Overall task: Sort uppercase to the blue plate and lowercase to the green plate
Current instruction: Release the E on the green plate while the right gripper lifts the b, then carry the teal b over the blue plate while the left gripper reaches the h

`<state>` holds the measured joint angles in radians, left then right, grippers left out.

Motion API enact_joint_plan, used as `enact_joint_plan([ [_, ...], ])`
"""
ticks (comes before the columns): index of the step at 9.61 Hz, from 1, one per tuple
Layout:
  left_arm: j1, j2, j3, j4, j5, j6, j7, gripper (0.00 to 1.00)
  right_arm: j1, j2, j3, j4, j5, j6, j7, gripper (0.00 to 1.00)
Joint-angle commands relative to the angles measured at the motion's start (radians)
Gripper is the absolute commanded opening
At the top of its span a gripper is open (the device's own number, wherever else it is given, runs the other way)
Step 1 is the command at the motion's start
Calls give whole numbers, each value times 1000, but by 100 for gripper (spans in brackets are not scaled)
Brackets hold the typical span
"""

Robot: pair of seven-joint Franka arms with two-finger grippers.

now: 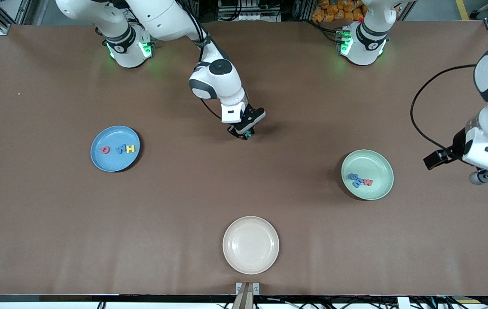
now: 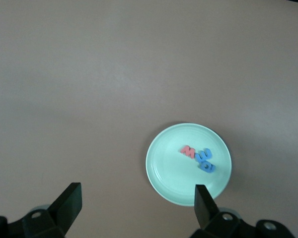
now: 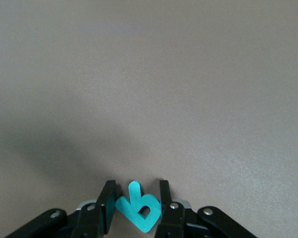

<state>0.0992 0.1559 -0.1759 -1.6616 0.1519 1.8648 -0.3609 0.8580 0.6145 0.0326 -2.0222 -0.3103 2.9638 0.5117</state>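
My right gripper (image 1: 247, 134) is down at the brown table, between the two arms' bases, with its fingers shut on a teal-green uppercase R (image 3: 141, 210) that lies flat on the table. The blue plate (image 1: 98, 161) toward the right arm's end holds a red Q (image 1: 105, 149), a blue M (image 1: 120, 149) and a yellow H (image 1: 130, 149). On the green plate (image 1: 381, 167) toward the left arm's end lie lowercase letters, two blue (image 1: 355, 179) and one red (image 1: 367, 182). My left gripper (image 2: 136, 203) hangs open and empty beside the green plate (image 2: 164, 168).
A cream plate (image 1: 250, 264) with nothing on it sits near the table's front edge, nearer to the front camera than both other plates. A black cable (image 1: 420, 116) loops off the left arm.
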Motion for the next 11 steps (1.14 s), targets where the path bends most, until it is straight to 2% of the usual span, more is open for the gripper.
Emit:
enact_joint_plan([
  [1, -29, -65, 42, -21, -46, -64, 92, 100, 4, 22, 0, 13, -4, -2, 11, 35],
  [4, -39, -7, 30, -30, -49, -79, 77, 100, -10, -10, -14, 11, -4, -15, -46, 35],
  [6, -44, 43, -11, -33, -52, -79, 4, 100, -72, -85, -20, 7, -3, -170, -206, 35],
  [7, -52, 59, -22, -30, -52, -78, -3, 100, -112, -119, -20, -13, -1, -193, -276, 35],
  [11, -176, 105, -31, -27, -78, -30, -171, 100, -319, -283, -23, -192, 0, -226, -548, 35],
])
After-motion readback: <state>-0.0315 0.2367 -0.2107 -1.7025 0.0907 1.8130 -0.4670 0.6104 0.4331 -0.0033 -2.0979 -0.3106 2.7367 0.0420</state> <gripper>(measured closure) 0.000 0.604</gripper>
